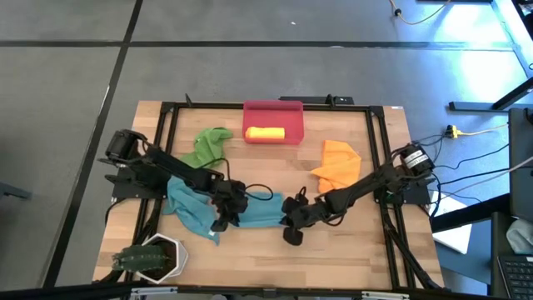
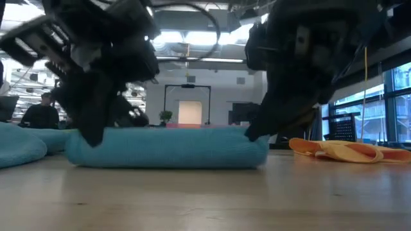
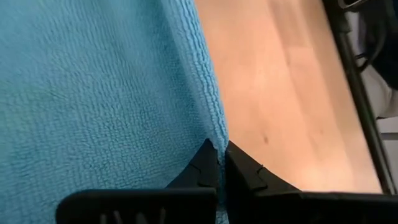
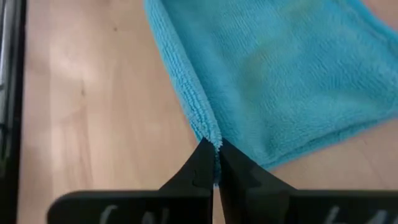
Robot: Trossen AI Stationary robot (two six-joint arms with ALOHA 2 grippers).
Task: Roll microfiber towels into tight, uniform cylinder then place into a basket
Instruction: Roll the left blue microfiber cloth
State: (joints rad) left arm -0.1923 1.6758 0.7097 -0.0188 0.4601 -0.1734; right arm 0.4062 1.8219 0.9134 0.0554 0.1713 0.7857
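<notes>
Here both grippers' jaws are pinched tight on the teal towel (image 1: 258,210) edge.

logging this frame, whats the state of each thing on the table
teal towel: partly rolled, pinched at both ends
left end effector: shut on its edge
right end effector: shut on its edge
second teal towel: crumpled, loose
yellow towel: rolled, in the basket
green towel: crumpled
orange towel: crumpled

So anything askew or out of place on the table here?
Nothing damaged or spilled. The green towel and orange towel lie crumpled and unrolled, and a second teal towel is bunched by the left arm. A yellow roll sits in the basket.
</notes>
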